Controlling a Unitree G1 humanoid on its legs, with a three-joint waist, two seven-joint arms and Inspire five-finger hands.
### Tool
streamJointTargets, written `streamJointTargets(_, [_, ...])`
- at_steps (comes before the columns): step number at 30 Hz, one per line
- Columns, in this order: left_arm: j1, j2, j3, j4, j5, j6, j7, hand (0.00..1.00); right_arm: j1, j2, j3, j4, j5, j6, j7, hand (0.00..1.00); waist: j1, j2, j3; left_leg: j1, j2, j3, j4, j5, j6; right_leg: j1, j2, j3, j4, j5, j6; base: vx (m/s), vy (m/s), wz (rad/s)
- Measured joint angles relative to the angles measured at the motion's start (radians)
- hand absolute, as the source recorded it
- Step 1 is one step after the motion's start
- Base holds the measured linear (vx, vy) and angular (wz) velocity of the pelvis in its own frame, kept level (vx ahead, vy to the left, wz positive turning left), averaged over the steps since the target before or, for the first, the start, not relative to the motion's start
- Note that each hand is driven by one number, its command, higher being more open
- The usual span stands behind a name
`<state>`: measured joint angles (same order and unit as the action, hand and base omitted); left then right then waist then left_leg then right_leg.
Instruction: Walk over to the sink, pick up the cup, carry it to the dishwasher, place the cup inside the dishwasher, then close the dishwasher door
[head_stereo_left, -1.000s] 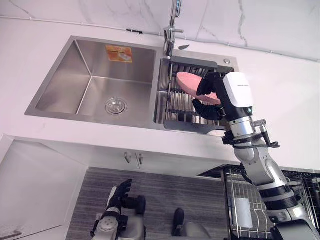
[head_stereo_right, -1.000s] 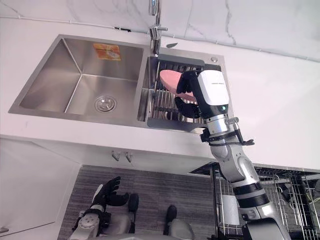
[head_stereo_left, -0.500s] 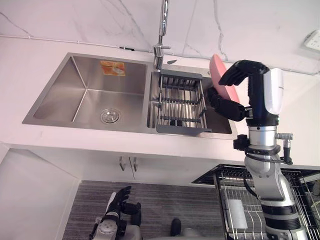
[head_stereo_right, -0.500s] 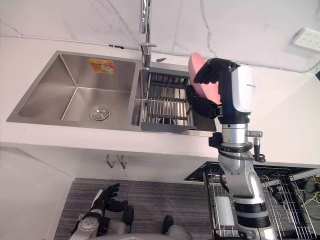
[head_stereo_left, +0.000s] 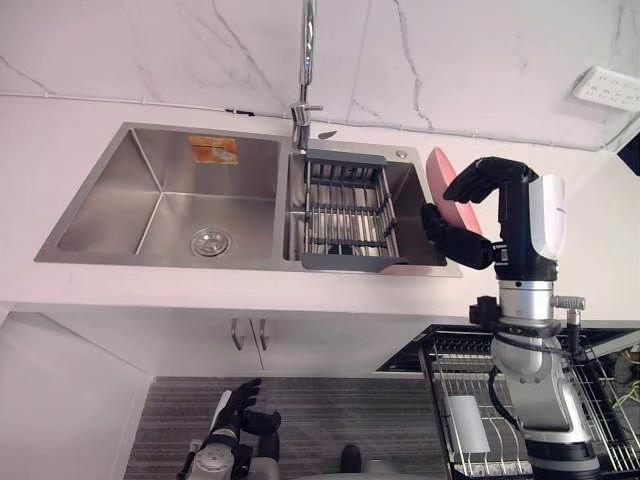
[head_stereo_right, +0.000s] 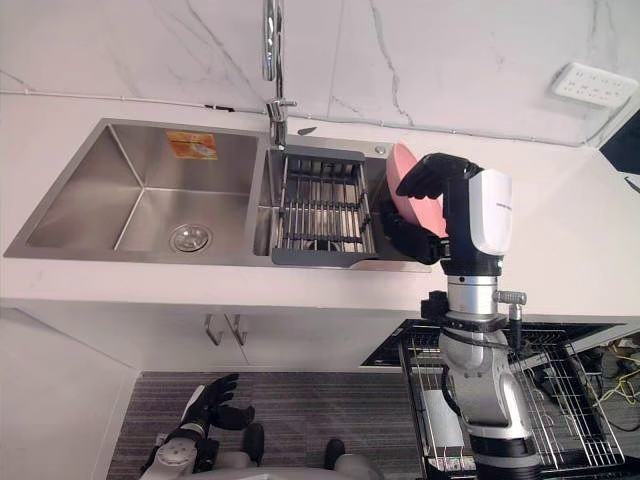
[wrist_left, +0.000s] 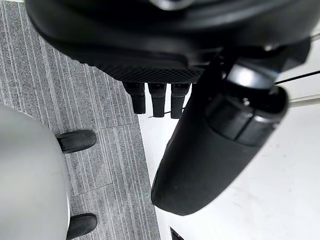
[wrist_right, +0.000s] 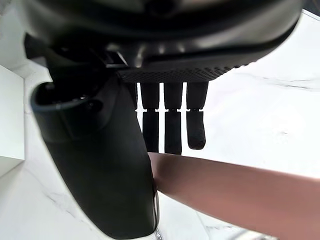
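Pink plate (head_stereo_left: 441, 178) was out of the drain basket (head_stereo_left: 345, 210), where it had lain a second before. Your right hand (head_stereo_left: 508, 225) held it on edge, fingers curled over its top rim and thumb beneath, above the right end of the sink (head_stereo_left: 100, 200), just beside the basket. Your left hand (head_stereo_left: 236, 405) hung low over the floor, fingers loose and holding nothing. You had one plate, one basket, one faucet (head_stereo_left: 305, 60), two basins and one dishwasher rack (head_stereo_left: 470, 360) pulled out at lower right.

One pink cup (head_stereo_left: 438, 172) is counted in the right hand (head_stereo_left: 510, 215); beside it, two sink basins (head_stereo_left: 170, 195), one tap (head_stereo_left: 303, 70), one rack (head_stereo_left: 345, 215).
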<state>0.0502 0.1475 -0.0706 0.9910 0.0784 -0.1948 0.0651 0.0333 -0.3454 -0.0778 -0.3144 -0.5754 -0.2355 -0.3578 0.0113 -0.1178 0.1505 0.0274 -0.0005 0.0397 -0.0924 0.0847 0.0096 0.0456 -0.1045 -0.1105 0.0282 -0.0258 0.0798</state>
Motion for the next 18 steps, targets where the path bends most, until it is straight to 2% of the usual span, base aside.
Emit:
streamJointTargets(6, [0.0, 0.005, -0.029, 0.003, 0.0, 0.001, 0.0, 0.9, 0.088, 0.001, -0.013, -0.065, -0.018, -0.001, -0.001, 0.3, -0.014, 0.008, -0.012, -0.029, 0.004, -0.003, 0.013, 0.0, 0.0, -0.017, 0.006, -0.001, -0.01, 0.006, -0.005, 0.0, -0.005, 0.01])
streamJointTargets(8, [-0.004, 0.004, -0.038, 0.002, 0.0, 0.001, 0.001, 0.9, 0.104, 0.002, -0.031, -0.071, -0.032, -0.001, -0.004, 0.3, -0.018, 0.013, -0.012, -0.061, 0.005, -0.003, 0.063, -0.024, -0.003, -0.028, 0.005, 0.001, -0.007, 0.007, -0.007, -0.01, -0.001, -0.02])
streamJointTargets(10, [-0.015, -0.004, -0.056, 0.002, -0.001, 0.001, 0.002, 0.9, 0.102, 0.001, -0.046, -0.071, -0.042, 0.001, -0.011, 0.3, -0.023, 0.036, 0.0, -0.112, 0.012, 0.002, 0.193, -0.094, -0.009, -0.037, 0.01, 0.019, 0.002, 0.009, -0.008, -0.02, 0.009, -0.2])
streamJointTargets(13, [-0.012, -0.024, -0.076, 0.002, 0.0, 0.0, 0.003, 0.9, 0.1, 0.001, -0.058, -0.071, -0.048, 0.001, -0.018, 0.3, -0.031, 0.071, -0.003, -0.138, 0.031, 0.047, 0.293, -0.165, -0.013, -0.057, 0.022, 0.082, 0.021, 0.009, -0.008, -0.04, 0.033, -0.57])
streamJointTargets(16, [-0.012, -0.026, -0.085, 0.002, 0.0, -0.001, 0.003, 0.9, 0.1, 0.002, -0.079, -0.07, -0.055, 0.014, -0.019, 0.3, -0.039, 0.082, -0.002, -0.159, 0.041, 0.072, 0.351, -0.203, -0.01, -0.097, 0.033, 0.152, 0.042, 0.01, -0.005, -0.03, 0.058, -0.81])
streamJointTargets(18, [-0.012, -0.025, -0.084, 0.001, 0.0, -0.001, 0.004, 0.9, 0.093, 0.006, -0.082, -0.054, -0.06, 0.038, -0.02, 0.3, -0.039, 0.082, -0.001, -0.165, 0.054, 0.13, 0.403, -0.241, -0.002, -0.134, 0.049, 0.246, 0.063, 0.018, 0.007, -0.03, 0.104, -1.16])
